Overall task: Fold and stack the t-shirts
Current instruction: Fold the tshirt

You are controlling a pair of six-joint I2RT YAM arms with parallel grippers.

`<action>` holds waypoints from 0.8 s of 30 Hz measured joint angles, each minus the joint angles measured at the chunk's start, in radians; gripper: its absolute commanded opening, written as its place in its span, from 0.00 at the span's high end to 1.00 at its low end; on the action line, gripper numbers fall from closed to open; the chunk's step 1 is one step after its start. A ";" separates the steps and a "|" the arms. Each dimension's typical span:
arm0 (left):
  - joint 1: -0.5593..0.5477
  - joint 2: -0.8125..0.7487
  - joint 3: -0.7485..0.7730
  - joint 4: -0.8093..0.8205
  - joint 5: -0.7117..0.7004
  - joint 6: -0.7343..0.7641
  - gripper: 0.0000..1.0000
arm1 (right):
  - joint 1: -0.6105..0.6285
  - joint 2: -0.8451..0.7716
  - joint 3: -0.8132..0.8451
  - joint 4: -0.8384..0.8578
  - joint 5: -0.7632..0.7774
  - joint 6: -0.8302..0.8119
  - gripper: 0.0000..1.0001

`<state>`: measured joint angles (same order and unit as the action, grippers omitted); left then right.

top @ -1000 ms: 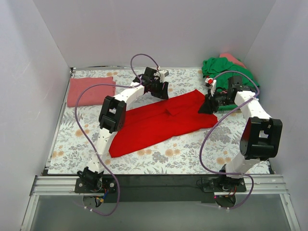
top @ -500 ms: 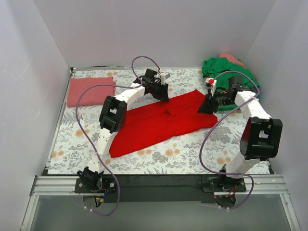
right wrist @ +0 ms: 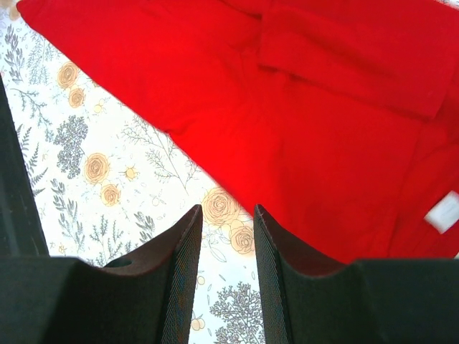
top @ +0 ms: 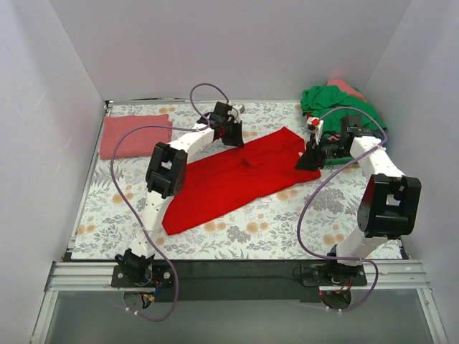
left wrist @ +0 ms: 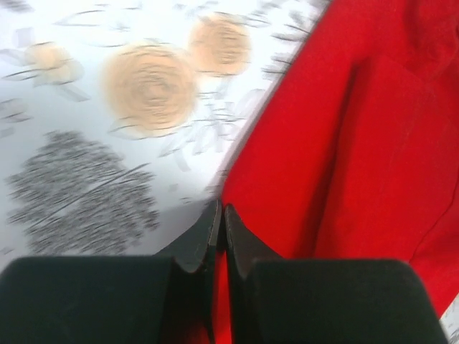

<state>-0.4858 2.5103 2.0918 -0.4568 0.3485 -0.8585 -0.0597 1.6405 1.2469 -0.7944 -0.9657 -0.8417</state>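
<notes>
White walls (top: 251,43) enclose the floral tablecloth (top: 287,229). The red t-shirt (top: 229,183) sprawls across its middle. The left gripper (left wrist: 219,215) is clenched on the shirt's far edge. The right gripper (right wrist: 226,215) is parted and empty.

No legible text; white tag (right wrist: 445,212) on red t-shirt (right wrist: 323,129) unreadable.

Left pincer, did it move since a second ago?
Yes. The left pincer slid a little left and toward the back wall, nearer the folded pink t-shirt. It is shut on the red t-shirt.
</notes>
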 measured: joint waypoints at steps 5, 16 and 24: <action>0.083 -0.017 -0.023 0.000 -0.074 -0.128 1.00 | 0.000 0.000 -0.002 0.000 -0.002 0.000 0.59; 0.203 -0.042 -0.023 -0.023 -0.217 -0.248 0.63 | 0.019 0.003 -0.003 0.000 0.006 -0.015 0.59; 0.202 -0.329 -0.261 -0.015 -0.256 -0.172 0.34 | 0.384 0.003 -0.009 0.012 0.149 -0.214 0.45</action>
<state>-0.2836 2.1815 1.8313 -0.4717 0.0921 -1.0302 0.3244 1.6432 1.2377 -0.7826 -0.8169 -1.0561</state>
